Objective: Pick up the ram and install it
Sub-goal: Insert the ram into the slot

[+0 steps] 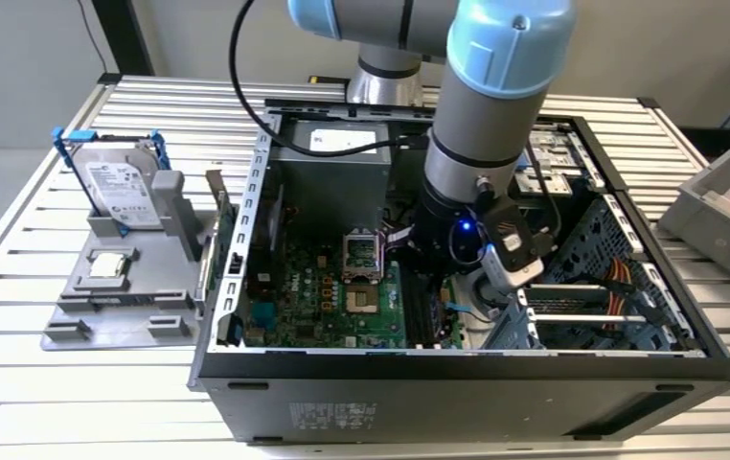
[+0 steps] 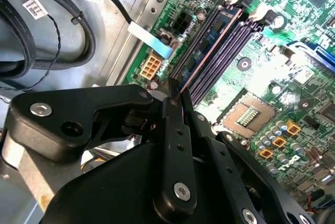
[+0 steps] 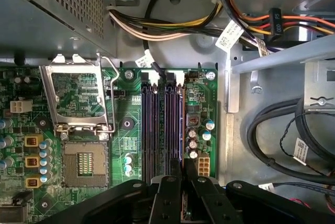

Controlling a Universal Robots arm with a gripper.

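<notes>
The ram (image 2: pixel 212 48) shows edge-on as a thin stick with a coppery top edge. It stands in the memory slot (image 3: pixel 174 124) nearest the case wall cables, on the green motherboard (image 3: pixel 128 109). In the first wrist view the ram (image 3: pixel 181 130) is a thin line running out from between the black fingers. My gripper (image 2: pixel 177 96) (image 3: pixel 183 170) is shut on the ram's middle. In the exterior view the arm's wrist (image 1: pixel 467 240) reaches down into the open computer case (image 1: pixel 467 374), over the slots.
An open CPU socket (image 3: pixel 84 164) lies beside the memory slots. Cable bundles (image 3: pixel 282 130) run along the case wall. On the exterior view's left, a grey holder (image 1: pixel 78 321) carries a hard drive in a blue frame (image 1: pixel 123 187) and a small silver chip (image 1: pixel 109 265). A grey bin (image 1: pixel 723 206) sits at the right.
</notes>
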